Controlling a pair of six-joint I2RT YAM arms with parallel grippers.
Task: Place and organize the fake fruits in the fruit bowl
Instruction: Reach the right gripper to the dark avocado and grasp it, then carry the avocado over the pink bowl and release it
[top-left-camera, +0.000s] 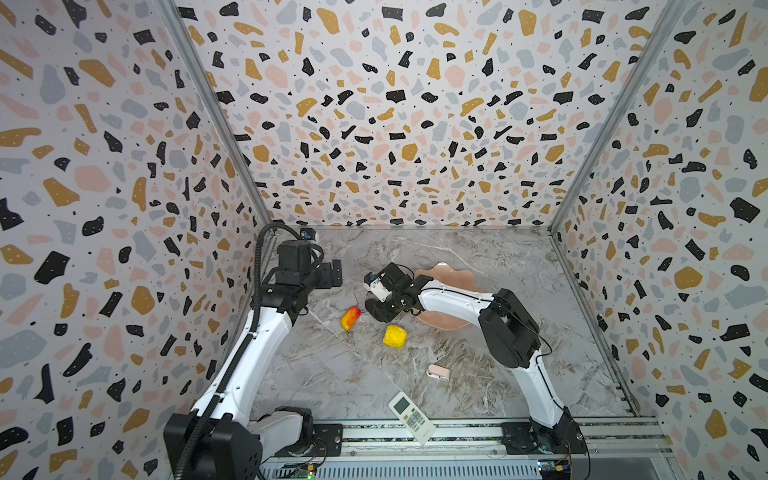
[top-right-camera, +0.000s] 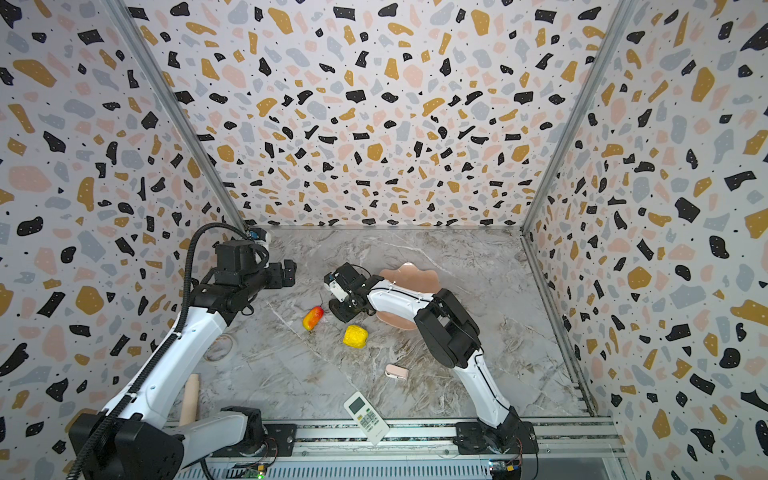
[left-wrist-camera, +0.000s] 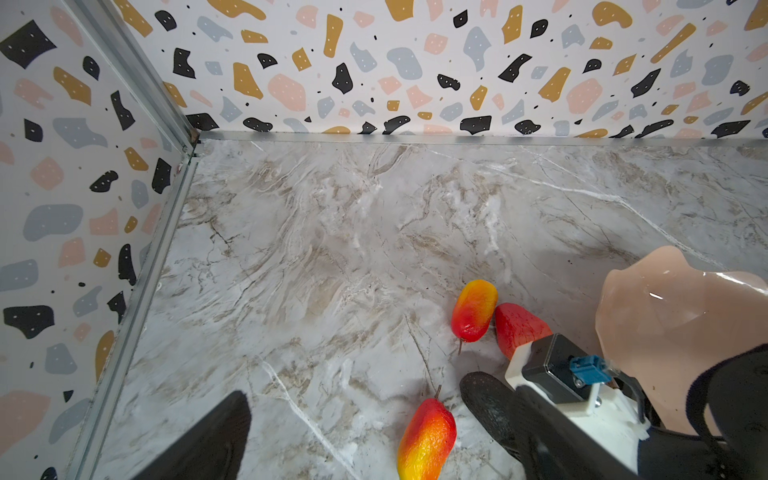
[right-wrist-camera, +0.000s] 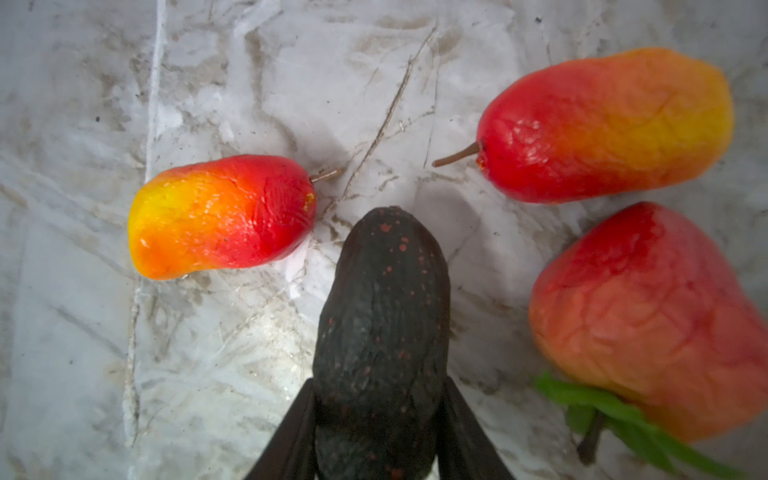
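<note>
**Top views.** The right gripper (top-left-camera: 376, 311) reaches across the middle and is low over the counter (top-left-camera: 332, 374), to the left of the fruit bowl (top-left-camera: 453, 274), whose scalloped rim shows behind its arm in both top views. The exposed mango (top-left-camera: 350, 318) and the lemon (top-left-camera: 394, 336) lie on the counter near the gripper and outside the bowl. The left gripper (top-left-camera: 332, 272) hangs apart from all the fruit.

**Left wrist view.** One of the left gripper's fingers (left-wrist-camera: 216, 440) sits far to the side, so its fingers are judged to be spread, with nothing between them. The second mango (left-wrist-camera: 473, 309) lies just beside the peach (left-wrist-camera: 519, 328), close to the bowl's outer wall (left-wrist-camera: 665, 316).

**Right wrist view.** The right gripper's fingers (right-wrist-camera: 291, 436) are closed on the avocado (right-wrist-camera: 382, 311) across its broad belly. Its narrow end points out between the two mangoes. Whether the avocado has left the counter cannot be told.

**Handling (judgement).**
- The avocado looks like stiff, light plastic with a matte, pebbled skin, so it is unlikely to crush.
- Its taper could let it slide forward out of a pinch. The widest part, where it is held now, is the safer place to grip.
- The bowl is glossy and shallow, so round fruit may roll and should be released low, near the centre.
</note>
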